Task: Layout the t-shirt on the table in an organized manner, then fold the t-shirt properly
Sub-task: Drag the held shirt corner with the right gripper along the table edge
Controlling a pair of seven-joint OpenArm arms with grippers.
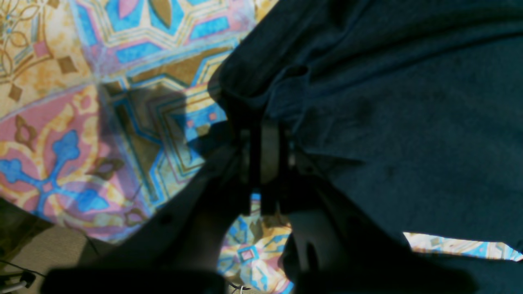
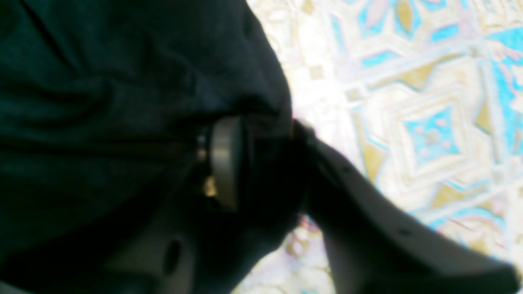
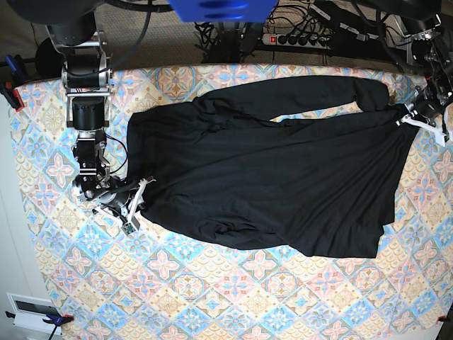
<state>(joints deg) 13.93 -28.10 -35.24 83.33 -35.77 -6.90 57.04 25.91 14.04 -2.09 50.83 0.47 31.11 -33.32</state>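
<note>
Pinching a fold of black cloth, the left gripper (image 1: 264, 157) has its pads pressed flat together on the edge of the t-shirt (image 1: 408, 122); in the base view this gripper (image 3: 417, 117) sits at about 2 o'clock, at the garment's right-hand corner. The right gripper (image 2: 261, 163) has dark fabric bunched between its fingers (image 2: 224, 159) — the wrist view is blurred, yet cloth fills the gap between the jaws, so it is grasping the shirt's edge. In the base view that gripper (image 3: 138, 202) lies at about 9 o'clock, just at the shirt's left border.

Outward from both grips, the t-shirt (image 3: 276, 177) spreads across the middle of the table (image 3: 212, 297), running from 9 to 3 o'clock, with one sleeve stretched toward 1 o'clock and wrinkles gathered near its lower edge around 6 o'clock. Patterned cloth shows on all sides of the garment — broadest toward 6 o'clock. A power strip (image 3: 301, 39) lies at the table's corner at about 8 o'clock.
</note>
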